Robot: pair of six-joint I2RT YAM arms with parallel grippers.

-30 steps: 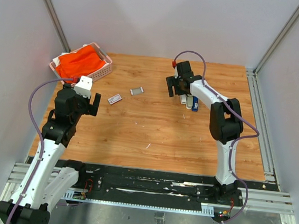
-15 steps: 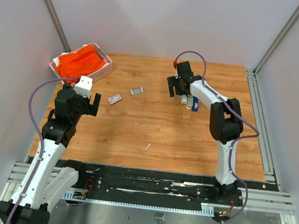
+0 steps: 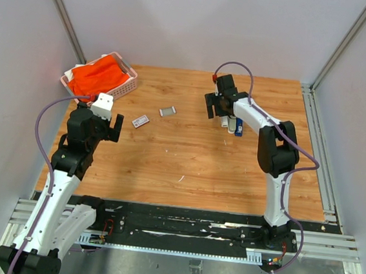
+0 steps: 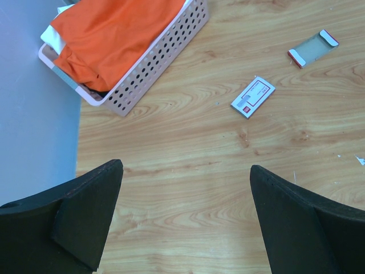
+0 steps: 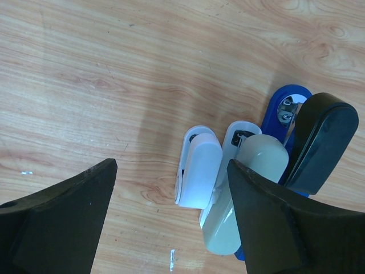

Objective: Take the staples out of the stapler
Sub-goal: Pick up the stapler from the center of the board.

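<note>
Little has shifted, the right hand (image 5: 171, 220) merely edging above the three staplers (image 5: 245, 188) clustered on the table (image 5: 85, 85), spread wide and empty, staples unseen, presumably loaded; approach step, next requiring descent onto one stapler.

3 staplers (image 5: 251, 188) lie flat, side-by-side, touching.

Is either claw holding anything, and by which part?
Nothing is held. The left claw and right claw are both open; the right hangs above the staplers.
</note>
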